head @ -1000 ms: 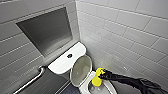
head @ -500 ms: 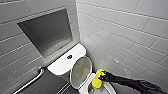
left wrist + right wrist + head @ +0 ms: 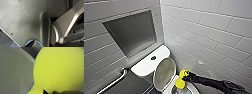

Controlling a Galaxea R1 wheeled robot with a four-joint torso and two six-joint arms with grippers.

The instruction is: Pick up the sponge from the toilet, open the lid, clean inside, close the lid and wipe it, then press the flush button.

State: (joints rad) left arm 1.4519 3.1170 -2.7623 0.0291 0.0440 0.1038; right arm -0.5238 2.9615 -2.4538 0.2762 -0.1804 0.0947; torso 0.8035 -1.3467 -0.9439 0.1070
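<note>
The lid (image 3: 164, 73) stands raised, leaning back toward the tank of the toilet (image 3: 146, 67), so the step in hand looks like cleaning inside. The right end effector (image 3: 184, 78) is clamped on the sponge (image 3: 180, 82). The sponge hangs just beside the lid, on the side away from the tank, over the bowl rim (image 3: 192, 88). In the right wrist view the sponge (image 3: 58, 69) sits close to a pale curved surface; whether they touch I cannot tell. The next move probably calls for getting the sponge below the rim and pressing it against the bowl wall. The arm should stay off the lid so it does not drop. The button (image 3: 153, 58) sits behind the lid.
</note>
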